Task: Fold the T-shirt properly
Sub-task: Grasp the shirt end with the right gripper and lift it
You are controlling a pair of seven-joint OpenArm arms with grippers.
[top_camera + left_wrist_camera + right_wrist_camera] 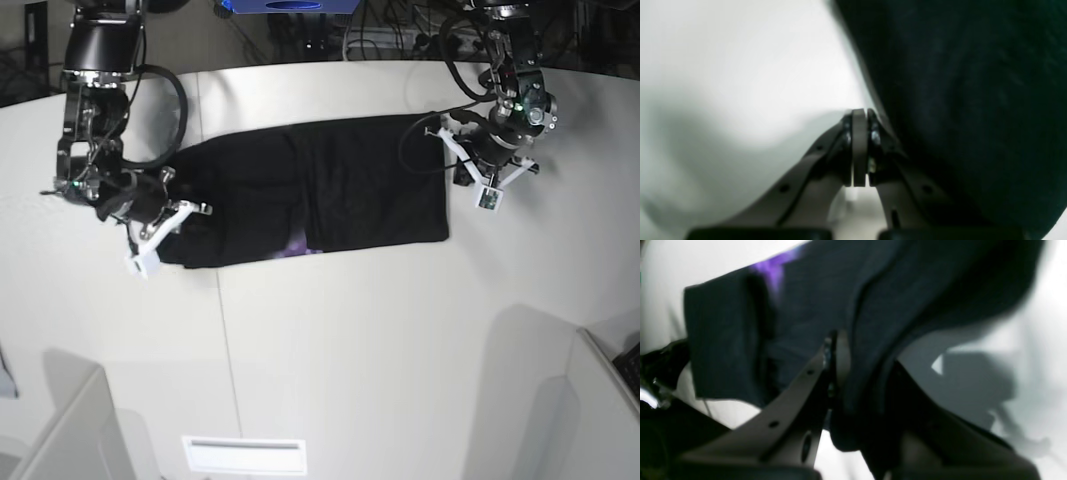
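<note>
Pinched on the T-shirt (813, 306) hem, right gripper (853, 373), lifting that end for folding. Clamped shut and empty beside the right edge, left gripper (860, 146), likely awaiting its turn.

— What's your surface? — You've got a white table (330, 340) with curved edges; a seam runs down its left half.

— And lying on it? — Your black T-shirt (330, 190), spread across the far half, long side left to right; a purple patch shows at its near edge.
</note>
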